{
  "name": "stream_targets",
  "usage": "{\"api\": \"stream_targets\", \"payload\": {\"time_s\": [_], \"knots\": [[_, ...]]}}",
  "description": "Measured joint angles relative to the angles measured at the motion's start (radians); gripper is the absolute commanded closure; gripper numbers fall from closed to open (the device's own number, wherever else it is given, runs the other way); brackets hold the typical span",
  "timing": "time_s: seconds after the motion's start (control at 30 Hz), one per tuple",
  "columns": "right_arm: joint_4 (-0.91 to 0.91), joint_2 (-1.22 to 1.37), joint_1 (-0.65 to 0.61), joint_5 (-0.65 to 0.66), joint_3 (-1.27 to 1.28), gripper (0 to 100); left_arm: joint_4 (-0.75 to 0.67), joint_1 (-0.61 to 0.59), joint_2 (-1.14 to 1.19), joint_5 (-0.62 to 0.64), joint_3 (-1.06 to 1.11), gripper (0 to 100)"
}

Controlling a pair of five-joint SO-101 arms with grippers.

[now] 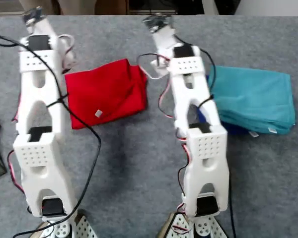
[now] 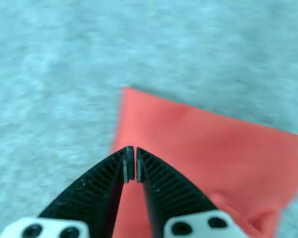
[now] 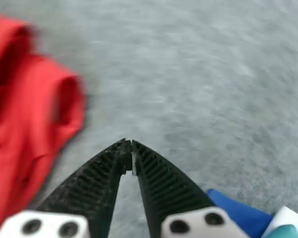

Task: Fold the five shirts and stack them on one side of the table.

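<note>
Left tool (image 2: 130,168) and right tool (image 3: 129,157) sat closed, empty; we judged the red shirt (image 1: 107,94) needed a wide, even two-corner pinch toward the teal stack (image 1: 253,99).

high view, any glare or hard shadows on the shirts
high view: no glare, red shirt and teal stack evenly lit, only soft shading in the folds; right wrist view: red shirt's folds darker, grey table without hard shadows
</note>
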Motion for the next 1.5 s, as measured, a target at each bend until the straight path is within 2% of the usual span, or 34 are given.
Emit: {"api": "stream_targets", "payload": {"time_s": [0.13, 0.3, 0.5, 0.67, 0.97, 1.2, 1.5], "knots": [[0.173, 0.0, -0.117, -0.015, -0.143, 99.4, -0.089, -0.087, 0.017, -0.069, 0.144, 98], [0.203, 0.0, -0.242, -0.035, -0.175, 99.4, -0.247, -0.158, 0.018, -0.101, 0.394, 98], [0.087, 0.054, -0.321, -0.089, -0.176, 99.4, -0.477, -0.192, -0.078, -0.097, 0.69, 98], [0.006, 0.16, -0.374, -0.098, -0.176, 99.4, -0.565, -0.196, -0.143, -0.1, 0.801, 98], [-0.075, 0.256, -0.376, -0.098, -0.19, 99.4, -0.591, -0.196, -0.149, -0.097, 0.816, 98], [0.117, 0.256, -0.313, -0.091, -0.311, 99.4, -0.591, -0.196, -0.149, -0.097, 0.816, 98], [0.485, 0.256, -0.258, 0.086, -0.505, 99.4, -0.591, -0.196, -0.149, -0.097, 0.816, 98]]}}
